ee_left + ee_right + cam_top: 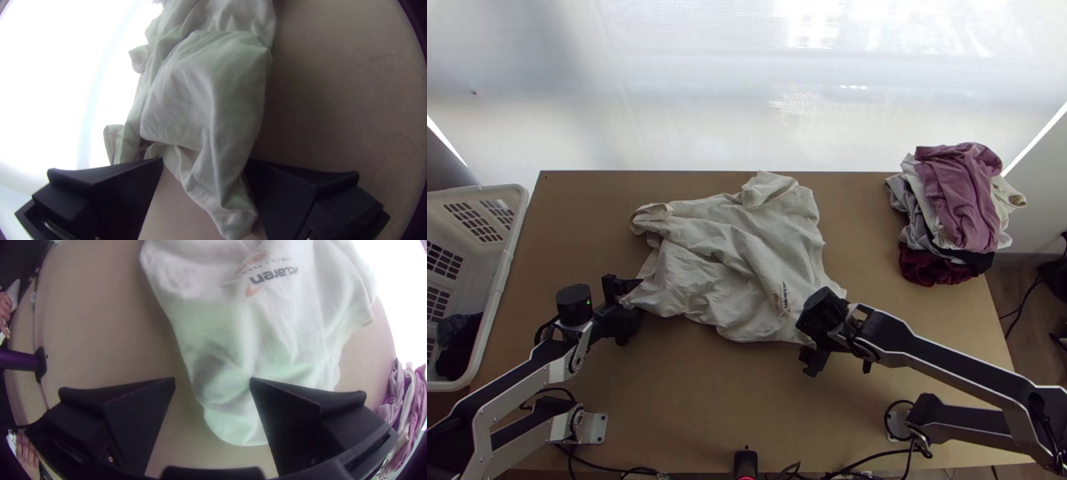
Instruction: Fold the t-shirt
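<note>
Wooden table [691, 400]: is bearing a rumpled cream T-shirt [731, 248].
Left gripper [637, 304]: is gaping around one near corner.
Right gripper [809, 344]: is hovering open over the other.

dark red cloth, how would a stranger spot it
On the wooden table, find the clothes pile at the far right corner. The dark red cloth pokes out at its near end, under a black layer, much darker than the pink cloth on top.
</note>
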Controlling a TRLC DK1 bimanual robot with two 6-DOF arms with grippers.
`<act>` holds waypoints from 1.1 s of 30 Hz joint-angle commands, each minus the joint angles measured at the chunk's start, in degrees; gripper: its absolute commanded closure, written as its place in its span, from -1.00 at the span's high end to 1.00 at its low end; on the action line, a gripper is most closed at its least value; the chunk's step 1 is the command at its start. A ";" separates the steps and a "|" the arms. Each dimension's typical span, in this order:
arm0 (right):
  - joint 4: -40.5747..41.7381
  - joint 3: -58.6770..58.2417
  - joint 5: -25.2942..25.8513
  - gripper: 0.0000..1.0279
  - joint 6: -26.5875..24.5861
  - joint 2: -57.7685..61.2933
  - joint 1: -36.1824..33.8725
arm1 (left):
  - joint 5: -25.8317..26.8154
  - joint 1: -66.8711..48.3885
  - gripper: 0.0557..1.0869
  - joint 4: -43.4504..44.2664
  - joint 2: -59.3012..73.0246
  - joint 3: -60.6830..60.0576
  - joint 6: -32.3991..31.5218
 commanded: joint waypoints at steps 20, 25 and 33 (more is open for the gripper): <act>17.23 -9.94 14.41 -0.95 -7.74 -2.83 -0.97 | 1.40 -1.06 -0.92 0.27 0.69 0.57 -1.65; 5.81 -4.49 8.26 -0.95 -4.93 -4.32 -0.97 | -0.10 -0.45 -0.92 -5.18 -4.06 5.06 -8.07; -22.76 13.70 -7.12 -0.95 -2.46 -11.00 -1.06 | -1.50 -4.40 -0.92 -43.33 -20.67 25.89 -19.93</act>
